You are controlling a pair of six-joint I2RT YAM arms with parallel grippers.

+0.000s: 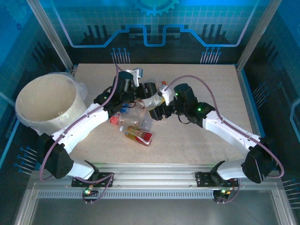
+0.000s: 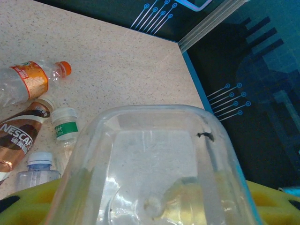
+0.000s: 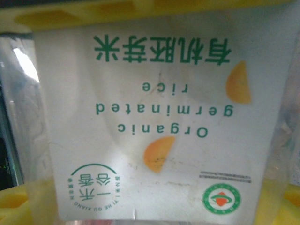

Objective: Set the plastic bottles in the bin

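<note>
A clear bottle with a white label (image 1: pixel 152 99) hangs above the table's middle, between my two grippers. My left gripper (image 1: pixel 136 96) is shut on it. In the left wrist view the bottle's clear base (image 2: pixel 154 159) sits between the yellow fingers (image 2: pixel 33 201). In the right wrist view its label (image 3: pixel 159 117) is wedged between my right gripper's (image 1: pixel 161 108) yellow pads (image 3: pixel 23 206). Whether those pads still press it is unclear. The cream bin (image 1: pixel 47 101) stands at the far left. More plastic bottles lie below: a red-labelled one (image 1: pixel 139 135) and a red-capped one (image 1: pixel 118 118).
On the table beside the held bottle lie an orange-labelled bottle (image 2: pixel 28 82), a brown Nescafé bottle (image 2: pixel 21 136), a green-labelled one (image 2: pixel 64 124) and a blue-capped one (image 2: pixel 40 164). Metal frame posts (image 1: pixel 253 35) and blue walls close in the table's sides.
</note>
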